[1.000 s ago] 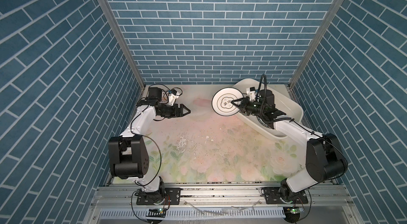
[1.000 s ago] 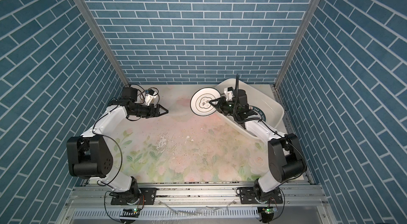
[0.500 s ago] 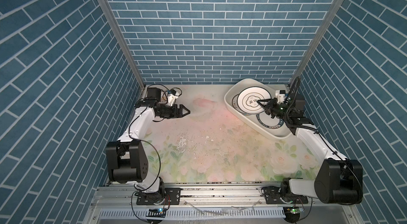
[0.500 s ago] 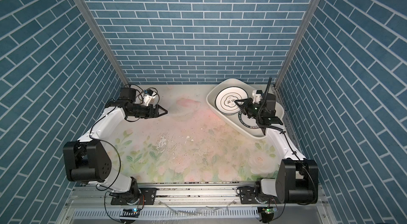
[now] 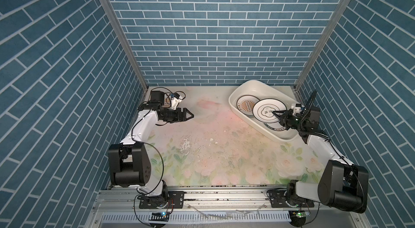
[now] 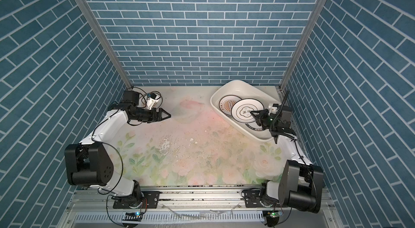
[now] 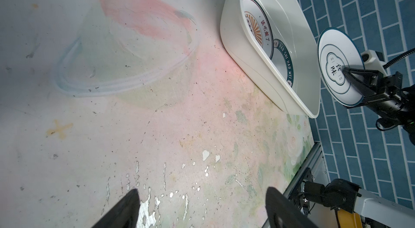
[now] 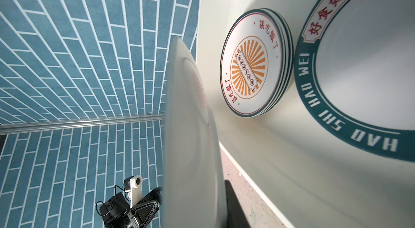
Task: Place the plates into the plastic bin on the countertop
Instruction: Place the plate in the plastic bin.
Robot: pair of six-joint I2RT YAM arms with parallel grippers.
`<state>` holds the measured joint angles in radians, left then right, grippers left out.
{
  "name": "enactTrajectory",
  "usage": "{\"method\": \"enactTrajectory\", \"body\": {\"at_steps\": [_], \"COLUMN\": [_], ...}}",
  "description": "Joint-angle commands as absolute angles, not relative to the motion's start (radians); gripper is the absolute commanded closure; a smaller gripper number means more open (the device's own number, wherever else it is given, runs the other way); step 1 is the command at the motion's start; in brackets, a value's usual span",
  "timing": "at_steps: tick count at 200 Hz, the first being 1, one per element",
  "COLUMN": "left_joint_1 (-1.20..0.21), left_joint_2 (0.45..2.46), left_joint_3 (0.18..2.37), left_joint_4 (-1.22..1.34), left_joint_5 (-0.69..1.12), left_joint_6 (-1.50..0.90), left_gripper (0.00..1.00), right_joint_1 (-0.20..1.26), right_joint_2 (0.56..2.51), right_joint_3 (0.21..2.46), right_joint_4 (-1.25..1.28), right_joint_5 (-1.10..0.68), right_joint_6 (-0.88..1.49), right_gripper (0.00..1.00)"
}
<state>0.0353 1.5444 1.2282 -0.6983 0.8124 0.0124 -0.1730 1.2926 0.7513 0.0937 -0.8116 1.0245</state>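
My right gripper [image 5: 278,115] is shut on the rim of a white plate with a quatrefoil emblem [image 5: 267,110] [image 6: 245,113] [image 7: 334,58]. It holds the plate tilted above the plastic bin [image 5: 247,83] [image 7: 247,58]. In the right wrist view the plate's underside [image 8: 190,126] fills the middle, with one dark finger [image 8: 232,206] behind it. Inside the bin lie a stack of sunburst plates [image 8: 249,67] [image 5: 244,108] and a plate with a green lettered rim [image 8: 332,126] [image 5: 275,128]. My left gripper [image 5: 190,115] [image 7: 202,193] hangs open and empty over the countertop [image 5: 213,148], far left of the bin.
The bin sits askew in the back right corner, close to the blue brick walls. Worn, flaking patches [image 5: 186,146] mark the countertop's middle. A bit of orange-striped pattern [image 5: 166,104] shows behind my left wrist; I cannot tell what it is.
My right arm has swung right, carrying the plate from over the bin's left edge to above the bin's inside. The left arm has stayed put.
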Motion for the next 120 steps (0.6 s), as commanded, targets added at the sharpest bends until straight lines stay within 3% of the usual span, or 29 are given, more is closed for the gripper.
{"method": "enactTrajectory", "body": {"at_steps": [1,120], "left_joint_1": [0.042,0.041], "left_joint_2": [1.524,1.509], "left_joint_3": [1.232,1.235], "left_joint_4": [-0.701,-0.697], "left_joint_5": [0.819,0.830], "left_joint_6": [0.003,0.015], "left_gripper": [0.11,0.11], "right_joint_1": [-0.212,-0.296], "right_joint_2": [1.305,1.491], "right_joint_3": [0.749,0.793], "right_joint_4": [0.164,0.050], "right_joint_5": [-0.865,-0.773], "right_joint_6": [0.978,0.810], "right_gripper": [0.83,0.82]}}
